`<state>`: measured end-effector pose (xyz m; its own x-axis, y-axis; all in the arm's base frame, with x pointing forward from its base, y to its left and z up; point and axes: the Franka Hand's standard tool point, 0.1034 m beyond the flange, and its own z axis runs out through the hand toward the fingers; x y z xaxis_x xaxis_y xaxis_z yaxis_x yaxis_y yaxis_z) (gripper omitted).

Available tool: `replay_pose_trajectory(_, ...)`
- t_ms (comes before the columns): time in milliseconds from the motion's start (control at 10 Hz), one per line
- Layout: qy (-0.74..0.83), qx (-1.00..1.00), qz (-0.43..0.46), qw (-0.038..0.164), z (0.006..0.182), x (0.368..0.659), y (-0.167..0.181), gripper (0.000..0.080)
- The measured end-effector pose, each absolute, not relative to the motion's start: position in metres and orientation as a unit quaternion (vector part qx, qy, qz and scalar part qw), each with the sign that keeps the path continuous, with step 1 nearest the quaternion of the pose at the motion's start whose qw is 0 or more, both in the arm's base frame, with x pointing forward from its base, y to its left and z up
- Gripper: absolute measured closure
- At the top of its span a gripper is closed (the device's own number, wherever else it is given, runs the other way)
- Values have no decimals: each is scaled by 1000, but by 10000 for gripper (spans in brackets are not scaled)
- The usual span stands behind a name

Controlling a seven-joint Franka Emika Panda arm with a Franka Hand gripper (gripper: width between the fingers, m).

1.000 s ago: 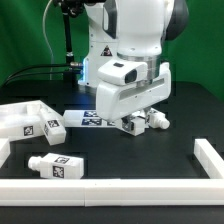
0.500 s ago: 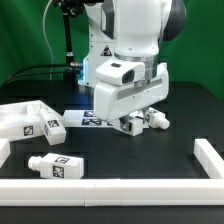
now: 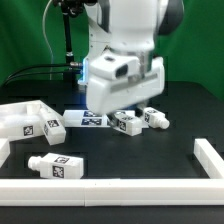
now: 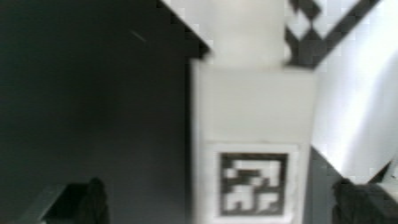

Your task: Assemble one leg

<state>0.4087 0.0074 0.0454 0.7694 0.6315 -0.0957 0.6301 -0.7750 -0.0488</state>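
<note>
In the wrist view, a white leg (image 4: 249, 110) with a square black-and-white tag lies on the dark table between my fingertips. My gripper (image 4: 228, 205) is open, with a gap between the leg and each finger. In the exterior view the arm's white hand hides most of the fingers and hangs just above two legs (image 3: 126, 122) (image 3: 152, 117) lying side by side mid-table. The left one of the two is the one in the wrist view. A third leg (image 3: 55, 166) lies at the front on the exterior view's left.
The large flat white square panel (image 3: 25, 120) lies on the exterior view's left. The marker board (image 3: 88, 118) lies just behind the two legs. A low white rail (image 3: 110, 188) runs along the front and another (image 3: 208, 158) along the right.
The arm's hand has risen a little and shifted toward the exterior view's left, so the two legs under it show more. The left one of the two has moved slightly to the left.
</note>
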Motion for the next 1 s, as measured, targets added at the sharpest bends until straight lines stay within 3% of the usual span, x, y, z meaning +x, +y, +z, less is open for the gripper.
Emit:
replay_pose_trajectory(300,-304,-951,60,0,84,415,-19,151)
replay_pose_trajectory(800,-309,-949,63,1,80,414,-22,151)
replay_pose_trajectory(1000,-339,-938,75,6,92,429,-69,151)
